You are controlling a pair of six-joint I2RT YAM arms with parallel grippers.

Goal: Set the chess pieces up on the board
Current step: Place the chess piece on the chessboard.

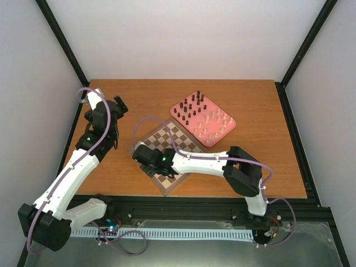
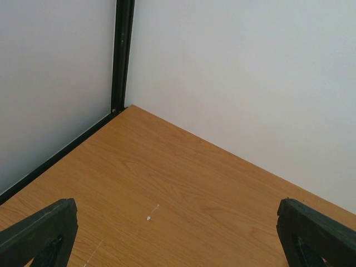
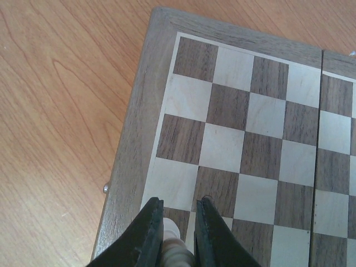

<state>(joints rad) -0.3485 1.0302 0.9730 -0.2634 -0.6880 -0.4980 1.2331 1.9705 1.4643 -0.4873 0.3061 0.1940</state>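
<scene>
Chess pieces point(image 1: 201, 115) mostly stand on the pink tray point(image 1: 229, 129). One cream piece point(image 3: 172, 247) is pinched in my right gripper point(image 3: 180, 207), low over the edge squares of the board point(image 3: 245, 128). My left gripper point(image 2: 178, 228) hangs wide open over the surface. I judge that letting go off-centre or tilted could topple this tiny piece.

Left pincer point(image 2: 177, 219) agape, right pincer point(image 3: 179, 203) seemingly clamping chess piece point(image 3: 171, 238)
</scene>
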